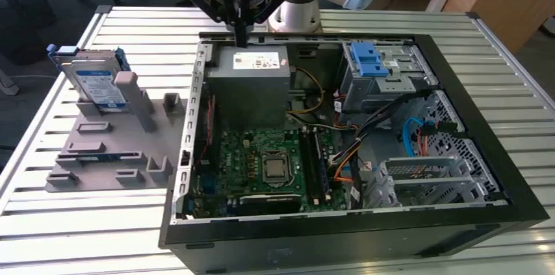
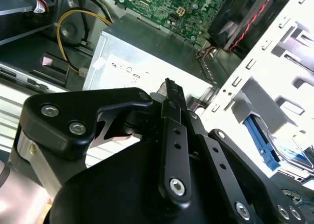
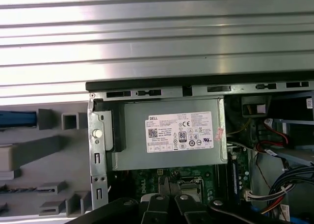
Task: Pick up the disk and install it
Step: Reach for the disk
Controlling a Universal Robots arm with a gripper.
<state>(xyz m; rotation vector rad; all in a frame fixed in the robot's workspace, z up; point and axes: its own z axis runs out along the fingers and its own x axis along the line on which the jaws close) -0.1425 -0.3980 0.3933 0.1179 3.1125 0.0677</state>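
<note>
The hand (image 2: 170, 86) is closest in the second wrist view, its black linkage folded and its fingers pressed together on nothing. In the exterior view it hangs over the back edge of the open computer case (image 1: 347, 228), above the grey metal box (image 1: 251, 86). It is well apart from the disk (image 1: 93, 83), which stands upright in the grey fixture (image 1: 113, 158) on the bench (image 1: 52, 216) at the exterior view's left. I judge nothing done yet: the disk is neither picked up nor installed. The box's white sticker (image 3: 180, 132) and the disk's blue-banded label both carry print.
</note>
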